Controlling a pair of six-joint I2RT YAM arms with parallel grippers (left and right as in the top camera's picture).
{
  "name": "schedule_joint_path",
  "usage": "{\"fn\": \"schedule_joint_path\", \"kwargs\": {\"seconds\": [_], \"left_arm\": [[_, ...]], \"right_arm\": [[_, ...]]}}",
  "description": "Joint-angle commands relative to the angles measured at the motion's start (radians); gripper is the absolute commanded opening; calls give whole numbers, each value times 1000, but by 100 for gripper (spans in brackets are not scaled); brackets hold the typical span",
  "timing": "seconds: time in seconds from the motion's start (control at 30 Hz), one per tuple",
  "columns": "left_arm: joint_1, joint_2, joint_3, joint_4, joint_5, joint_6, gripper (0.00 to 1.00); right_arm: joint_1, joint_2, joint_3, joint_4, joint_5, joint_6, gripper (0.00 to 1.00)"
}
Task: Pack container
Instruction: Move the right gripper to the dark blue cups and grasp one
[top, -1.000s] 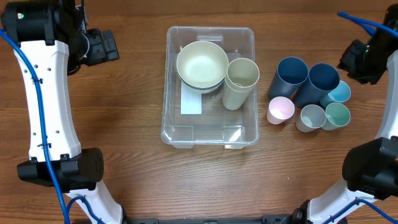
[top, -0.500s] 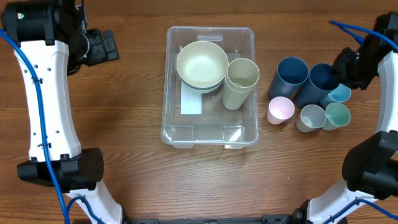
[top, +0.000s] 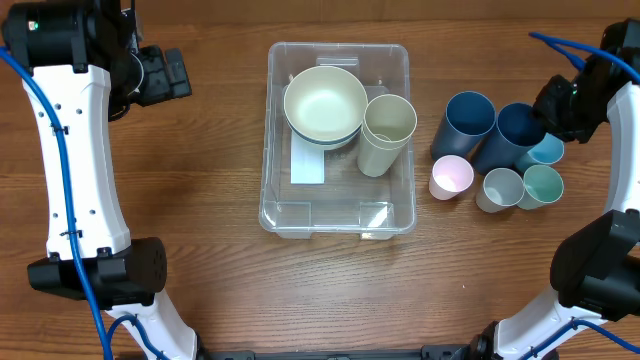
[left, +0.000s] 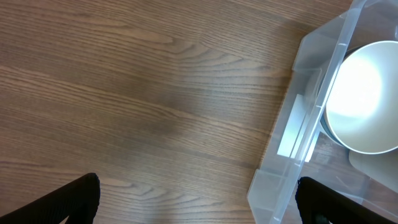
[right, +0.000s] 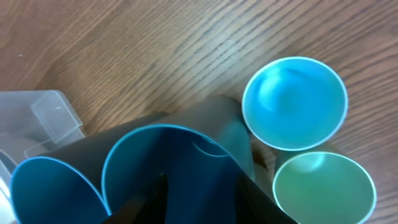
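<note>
The clear container (top: 338, 215) stands mid-table with a white label on its bottom. It holds a cream bowl (top: 324, 102) stacked on a blue one, and a cream cup (top: 386, 132) standing beside them. My right gripper (top: 558, 106) hangs at the right-hand dark blue cup (top: 512, 132). In the right wrist view the right gripper (right: 202, 199) has its jaws apart at that cup's (right: 180, 155) mouth, clamping nothing. My left gripper (top: 165, 75) is open over bare wood, left of the container (left: 298, 143), fingers (left: 74, 202) spread wide.
Right of the container is a cluster of cups: a second dark blue cup (top: 466, 120), a pink one (top: 451, 177), a grey one (top: 499, 188), a green one (top: 543, 185) and a light blue one (top: 547, 150). Both arms' bases stand at the front corners.
The right gripper came down to the right dark blue cup, then held still. Its jaws kept the same gap. The left arm has not moved.
</note>
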Motion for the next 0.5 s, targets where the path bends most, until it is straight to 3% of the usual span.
{"fn": "schedule_joint_path", "kwargs": {"seconds": [0.0, 0.47], "left_arm": [[-2, -4, 8, -2, -6, 19, 100], [-2, -4, 8, -2, -6, 19, 100]], "right_arm": [[0, -21, 7, 6, -64, -29, 36], [-1, -23, 61, -54, -15, -29, 34]]}}
